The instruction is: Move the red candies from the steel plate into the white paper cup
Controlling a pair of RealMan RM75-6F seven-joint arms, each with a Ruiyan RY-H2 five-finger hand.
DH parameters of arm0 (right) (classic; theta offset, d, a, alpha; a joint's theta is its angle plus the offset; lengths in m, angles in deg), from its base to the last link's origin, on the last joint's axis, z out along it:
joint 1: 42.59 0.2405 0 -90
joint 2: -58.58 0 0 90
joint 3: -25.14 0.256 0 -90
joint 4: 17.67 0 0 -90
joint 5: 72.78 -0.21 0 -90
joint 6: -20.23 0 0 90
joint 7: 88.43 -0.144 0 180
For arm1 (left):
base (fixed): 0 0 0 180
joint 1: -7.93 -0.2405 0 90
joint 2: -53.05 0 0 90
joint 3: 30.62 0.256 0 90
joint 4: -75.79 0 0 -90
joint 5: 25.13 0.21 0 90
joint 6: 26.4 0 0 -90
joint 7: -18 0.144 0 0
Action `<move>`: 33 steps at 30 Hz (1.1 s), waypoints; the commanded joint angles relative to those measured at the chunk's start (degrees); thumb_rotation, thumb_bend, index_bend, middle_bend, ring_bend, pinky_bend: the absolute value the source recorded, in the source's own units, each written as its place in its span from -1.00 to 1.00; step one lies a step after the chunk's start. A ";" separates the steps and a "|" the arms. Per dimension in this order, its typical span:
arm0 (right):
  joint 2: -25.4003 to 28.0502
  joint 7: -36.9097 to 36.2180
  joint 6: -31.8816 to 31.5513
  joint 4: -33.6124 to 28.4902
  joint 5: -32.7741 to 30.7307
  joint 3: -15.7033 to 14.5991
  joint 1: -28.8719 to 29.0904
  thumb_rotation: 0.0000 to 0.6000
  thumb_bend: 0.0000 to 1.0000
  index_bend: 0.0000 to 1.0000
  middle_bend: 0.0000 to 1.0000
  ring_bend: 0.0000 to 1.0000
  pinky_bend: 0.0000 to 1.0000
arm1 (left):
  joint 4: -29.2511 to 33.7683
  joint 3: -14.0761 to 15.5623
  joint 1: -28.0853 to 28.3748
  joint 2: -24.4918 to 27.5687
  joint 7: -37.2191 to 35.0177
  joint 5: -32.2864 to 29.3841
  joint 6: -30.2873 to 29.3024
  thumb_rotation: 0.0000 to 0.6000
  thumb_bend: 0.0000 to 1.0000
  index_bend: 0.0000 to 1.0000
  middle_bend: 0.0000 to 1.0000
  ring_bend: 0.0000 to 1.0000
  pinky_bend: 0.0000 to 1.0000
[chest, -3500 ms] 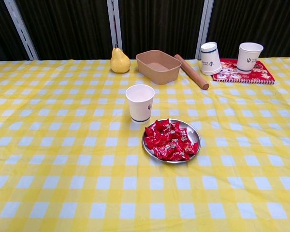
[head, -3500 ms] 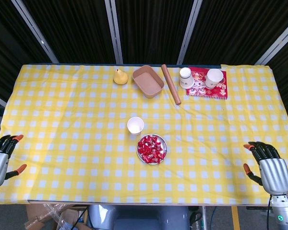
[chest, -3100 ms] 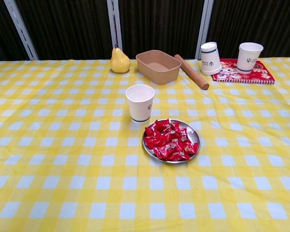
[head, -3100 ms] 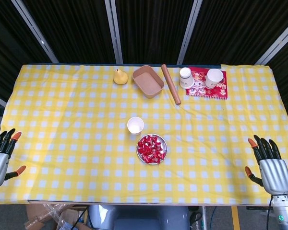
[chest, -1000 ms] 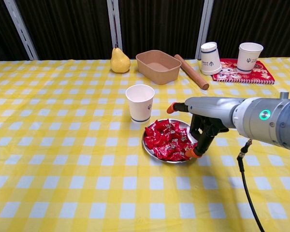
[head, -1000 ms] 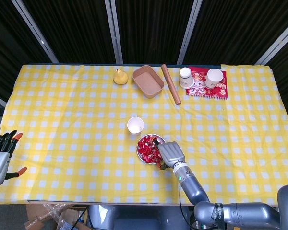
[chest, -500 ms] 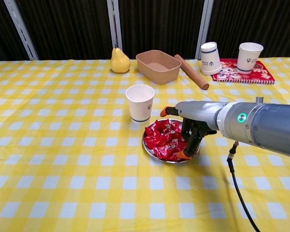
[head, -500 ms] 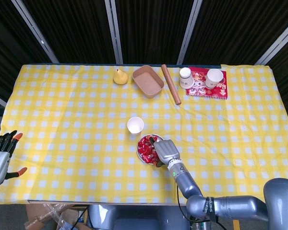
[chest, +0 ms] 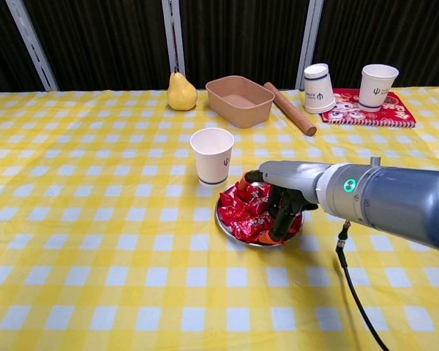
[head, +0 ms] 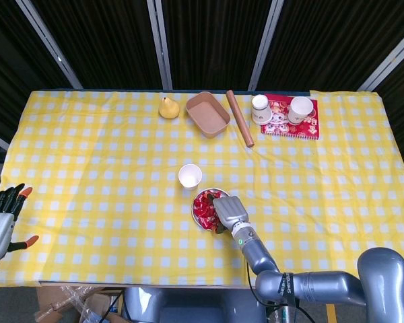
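Note:
A steel plate [head: 194, 210] [chest: 222, 222] sits near the middle of the yellow checked table, piled with red candies [head: 203, 204] [chest: 241, 209]. Just behind it and to its left stands the white paper cup [head: 190, 175] [chest: 212, 155], upright. My right hand [head: 229, 212] [chest: 282, 194] hangs over the right half of the plate. Its fingers point down into the pile and the thumb is spread toward the plate's front edge. I see no candy held in it. My left hand [head: 0, 219] rests open at the table's front left edge, far from the plate.
Along the far side stand a pear [chest: 181, 91], a brown tray [chest: 239, 100], a wooden rolling pin [chest: 289, 108], and a red mat [chest: 366, 108] with an upturned cup [chest: 317, 88] and an upright cup [chest: 377, 86]. My right arm reaches in from the front right.
My right hand came in from the front right edge to the plate and over the last second slid left over the candies, fingers lowering into the pile. The left hand barely moved.

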 commanded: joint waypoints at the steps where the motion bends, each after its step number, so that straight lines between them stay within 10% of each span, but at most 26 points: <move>1: -0.50 -0.63 0.29 0.82 -0.09 0.00 0.40 1.00 -0.36 -0.67 0.67 0.80 0.79 | 0.07 0.00 0.03 0.04 0.00 -0.07 0.08 1.00 -0.98 -1.00 -1.00 -1.00 -1.00; 13: -1.57 -2.31 0.85 3.03 -0.27 -1.05 1.17 1.00 -0.36 -0.54 0.67 0.80 0.79 | 0.28 0.03 0.13 0.15 -0.12 -0.39 0.41 1.00 -0.98 -1.00 -1.00 -1.00 -1.00; 33: -1.97 -6.31 2.22 3.79 0.88 -1.93 0.92 1.00 0.03 0.22 0.72 0.85 0.80 | 0.52 0.10 0.16 0.32 -0.45 -0.47 0.48 1.00 -0.98 -1.00 -1.00 -1.00 -1.00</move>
